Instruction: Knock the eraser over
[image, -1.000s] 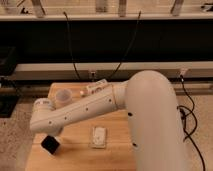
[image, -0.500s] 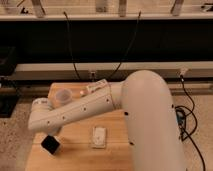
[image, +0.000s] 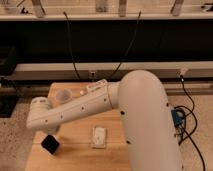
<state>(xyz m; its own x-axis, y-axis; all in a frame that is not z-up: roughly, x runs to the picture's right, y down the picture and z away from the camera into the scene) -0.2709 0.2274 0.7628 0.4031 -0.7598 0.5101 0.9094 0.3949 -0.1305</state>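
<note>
The eraser (image: 50, 144) is a small matte black block near the front left of the wooden table (image: 75, 152). It appears turned diagonally. My white arm (image: 80, 107) reaches left across the table. The gripper (image: 51, 131) hangs under the wrist, right above the eraser and close to its top. It is mostly hidden by the arm, and I cannot tell whether it touches the block.
A translucent cup (image: 62, 95) stands at the table's back left, behind the arm. A flat white-grey pad (image: 99, 136) lies right of the eraser. Black cables hang along the dark wall (image: 125, 45) behind. More cables (image: 187, 125) lie on the floor to the right.
The wrist has shifted slightly left over the eraser. The eraser stays in about the same spot.
</note>
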